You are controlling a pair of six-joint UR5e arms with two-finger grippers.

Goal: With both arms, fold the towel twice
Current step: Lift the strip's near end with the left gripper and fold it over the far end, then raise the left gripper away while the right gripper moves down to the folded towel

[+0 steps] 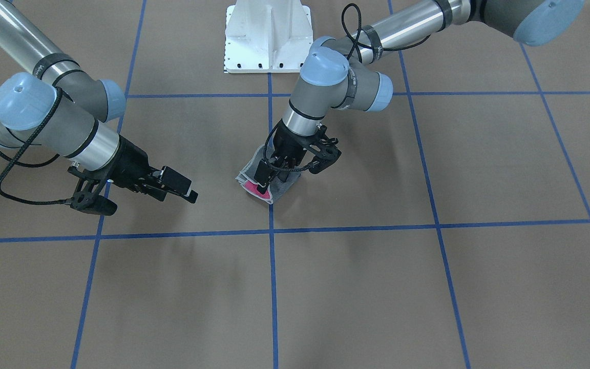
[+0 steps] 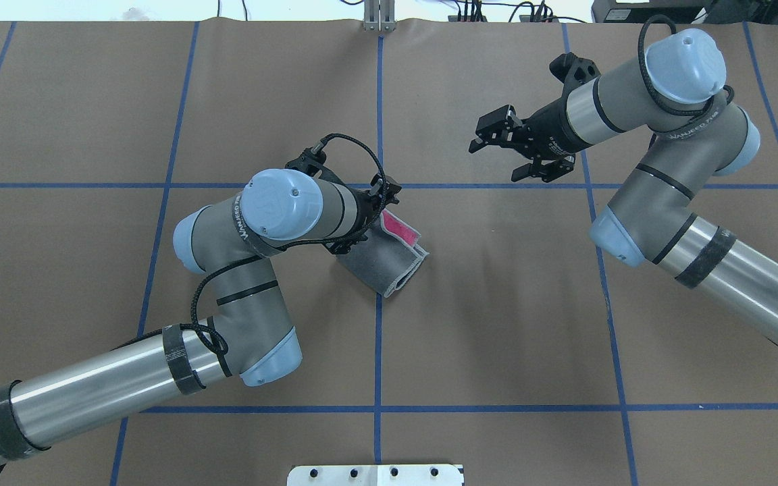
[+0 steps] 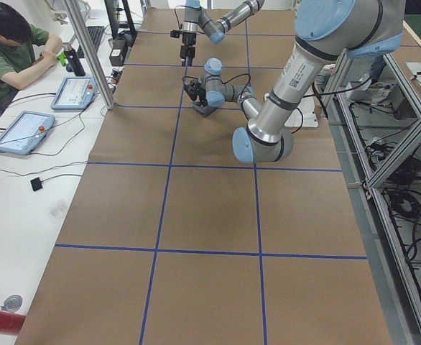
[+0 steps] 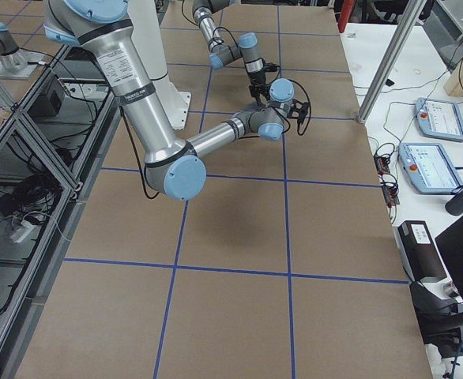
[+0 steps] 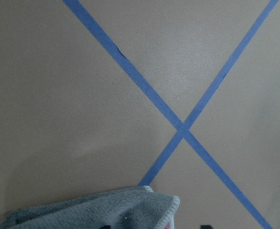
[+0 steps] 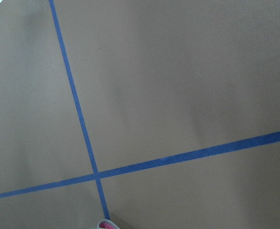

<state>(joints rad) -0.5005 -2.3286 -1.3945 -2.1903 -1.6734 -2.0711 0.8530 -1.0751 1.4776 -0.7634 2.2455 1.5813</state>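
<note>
Under the left gripper, jaws opening, the towel lies folded, likely second fold finishing; next: lift away, right gripper open nearby.

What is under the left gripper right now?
The folded towel, grey outside with a pink strip showing, lies under the left gripper. The gripper hides part of it; the fingers are opening, not pinching it.

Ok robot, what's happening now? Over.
Left end effector down on the folded towel, jaws opening. Right end effector open, empty, off to the side. Nothing in the way.
</note>
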